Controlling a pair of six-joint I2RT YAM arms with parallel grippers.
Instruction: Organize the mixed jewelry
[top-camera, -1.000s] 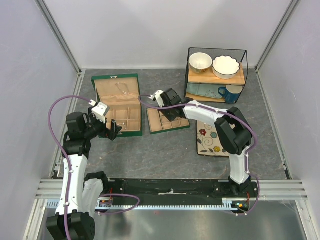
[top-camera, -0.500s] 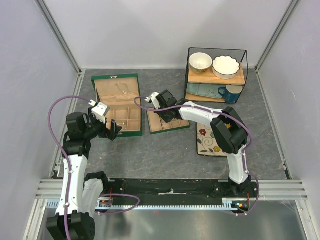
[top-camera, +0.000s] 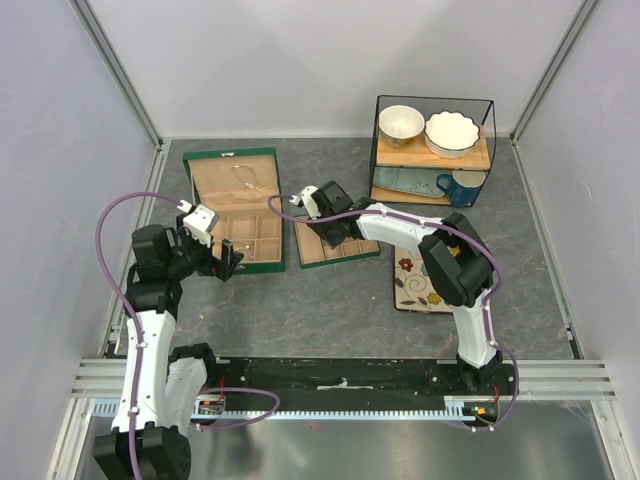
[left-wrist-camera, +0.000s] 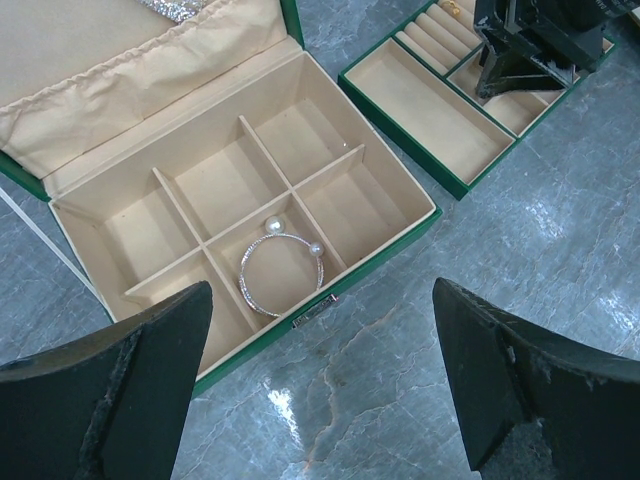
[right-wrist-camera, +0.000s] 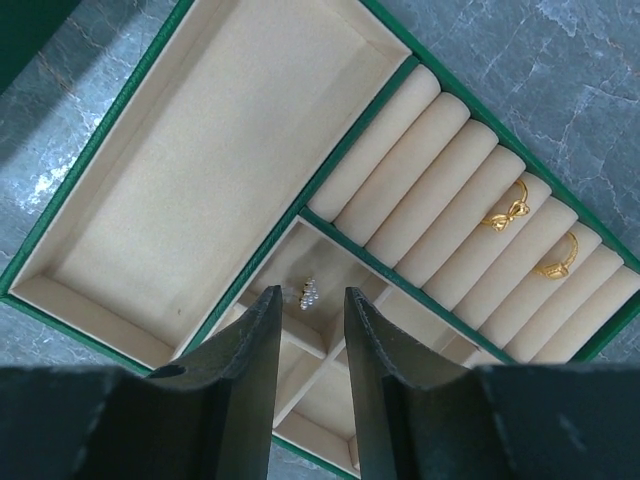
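The green jewelry box (top-camera: 197, 216) lies open at the left; a silver bangle with two pearls (left-wrist-camera: 282, 270) lies in its front middle compartment, and a fine chain (top-camera: 243, 180) lies on the lid lining. The separate tray (top-camera: 371, 250) sits to its right. In the right wrist view two gold rings (right-wrist-camera: 505, 213) (right-wrist-camera: 558, 262) sit in the tray's ring rolls. A small pearl cluster earring (right-wrist-camera: 308, 293) lies in a small compartment. My right gripper (right-wrist-camera: 310, 296) hovers just above that compartment, jaws narrowly open and empty. My left gripper (left-wrist-camera: 320, 400) is wide open and empty over the table by the box's front edge.
A black wire shelf (top-camera: 434, 150) at the back right holds two bowls, a plate and a blue mug (top-camera: 459, 187). A flowered mat (top-camera: 420, 282) lies right of the tray. Grey walls and metal rails bound the table.
My right gripper shifted slightly left over the tray and is still moving, its jaws opening. The left arm has not moved.
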